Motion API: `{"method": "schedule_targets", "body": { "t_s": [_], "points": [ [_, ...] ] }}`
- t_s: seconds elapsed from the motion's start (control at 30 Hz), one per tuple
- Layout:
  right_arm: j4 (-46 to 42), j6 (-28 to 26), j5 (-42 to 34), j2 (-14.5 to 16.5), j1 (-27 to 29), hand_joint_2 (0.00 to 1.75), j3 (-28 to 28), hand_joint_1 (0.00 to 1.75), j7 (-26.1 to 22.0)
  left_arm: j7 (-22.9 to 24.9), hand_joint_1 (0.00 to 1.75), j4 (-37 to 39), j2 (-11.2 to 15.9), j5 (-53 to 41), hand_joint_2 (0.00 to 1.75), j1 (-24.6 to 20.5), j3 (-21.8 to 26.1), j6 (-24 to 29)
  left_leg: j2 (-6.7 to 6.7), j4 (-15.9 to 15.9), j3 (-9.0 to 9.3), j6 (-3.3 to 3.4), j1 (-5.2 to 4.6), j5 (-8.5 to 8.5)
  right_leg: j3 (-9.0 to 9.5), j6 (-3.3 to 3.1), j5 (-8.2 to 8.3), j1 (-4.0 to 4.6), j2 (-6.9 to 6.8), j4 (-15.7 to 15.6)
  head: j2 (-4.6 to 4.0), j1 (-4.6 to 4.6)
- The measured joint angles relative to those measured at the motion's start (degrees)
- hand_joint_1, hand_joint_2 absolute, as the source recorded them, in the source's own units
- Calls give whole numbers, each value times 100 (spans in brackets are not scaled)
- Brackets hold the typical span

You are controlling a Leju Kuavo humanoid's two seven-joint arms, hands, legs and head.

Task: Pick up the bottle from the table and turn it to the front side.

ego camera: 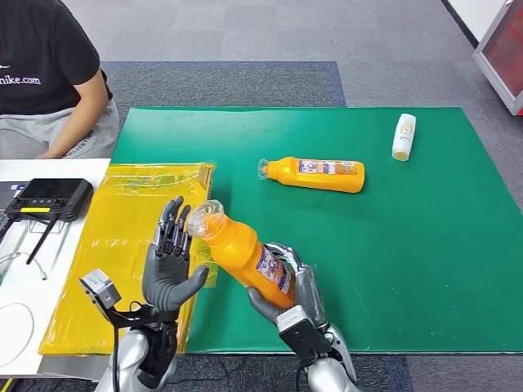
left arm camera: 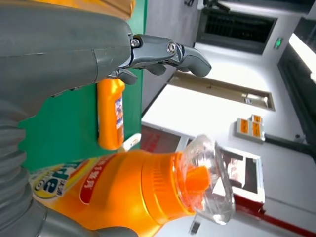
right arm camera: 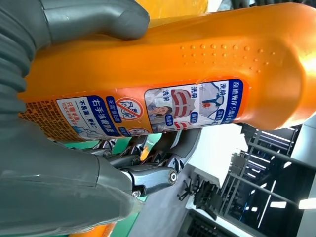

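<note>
Aloft, orange bottle (ego camera: 247, 257) with Chinese-text label clamped in right robot hand (ego camera: 295, 292), left robot hand (ego camera: 167, 265) spread, holding nothing.

Bright, even overhead light is filling the head view, and the flat green table mat (ego camera: 382, 269) is showing crisp with only soft, short shadows lying beside the orange plastic bottle resting on it (ego camera: 318, 174). The glossy yellow plastic sheet (ego camera: 117, 237) is catching pale reflections. In the left wrist view, the white walls behind are washing out toward overexposure, and the clear cap of the held orange bottle (left arm camera: 209, 180) is glinting. In the right wrist view, a highlight is glaring along that bottle's shoulder (right arm camera: 305, 64), while its printed label (right arm camera: 149, 111) is staying sharp.
</note>
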Motion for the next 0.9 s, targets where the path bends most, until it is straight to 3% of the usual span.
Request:
{"method": "schedule_targets", "body": {
  "t_s": [0.6, 0.9],
  "points": [
    [70, -163, -141, 24, -308, 175, 69, 152, -69, 453, 0, 570, 1, 189, 175, -451, -463, -619, 0, 0, -1, 0, 0, 0, -2, 0, 0, 0, 0, 0, 0, 1],
    [68, -242, -55, 33, -345, 175, 146, 163, -124, 479, 0, 738, 2, 319, 175, -555, -522, -649, 0, 0, -2, 0, 0, 0, -3, 0, 0, 0, 0, 0, 0, 1]
  ]
}}
